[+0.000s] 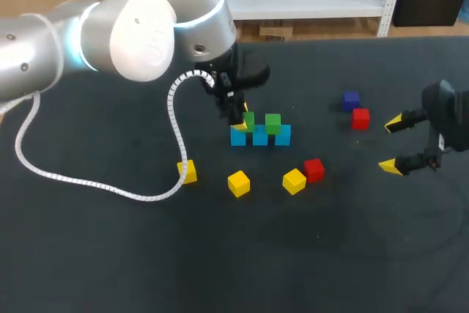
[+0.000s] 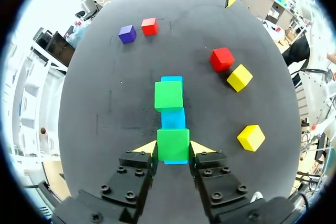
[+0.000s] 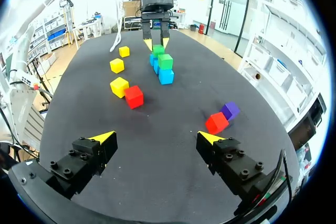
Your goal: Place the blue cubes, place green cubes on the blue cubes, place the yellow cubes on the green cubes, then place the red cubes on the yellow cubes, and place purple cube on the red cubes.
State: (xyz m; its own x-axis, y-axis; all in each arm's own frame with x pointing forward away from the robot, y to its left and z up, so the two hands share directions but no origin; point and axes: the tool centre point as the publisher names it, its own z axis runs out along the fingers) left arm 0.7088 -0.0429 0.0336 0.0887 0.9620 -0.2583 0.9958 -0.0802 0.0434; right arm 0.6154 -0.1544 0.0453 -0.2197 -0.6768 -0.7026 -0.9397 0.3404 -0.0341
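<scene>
Left gripper (image 2: 173, 149) clamped on a green cube (image 2: 172, 144), yellow tips pressing it from both sides. Cube resting atop the left end of a row of three blue cubes (image 1: 260, 137) at mid-table, straddling the seam between the left and middle blocks.

To its right on the same row, a second green cube (image 1: 272, 123), bridging the middle and right blue blocks, apart from the first.

Nearer than the row, three yellow cubes (image 1: 238, 182) scattered on the dark table (image 1: 110, 254): one at near left beside the arm's coiled white cable (image 1: 172, 119), one near the middle, one to the right. Just beside that right-hand yellow block, a red cube (image 1: 314, 169).

Farther right and beyond the row, a purple cube (image 1: 351, 100) with a second red cube (image 1: 360, 118) close against its near side.

At the table's right edge, right gripper (image 1: 392, 144) spread wide and empty, fingers pointing left towards the red and purple pair, well apart from the stack.
</scene>
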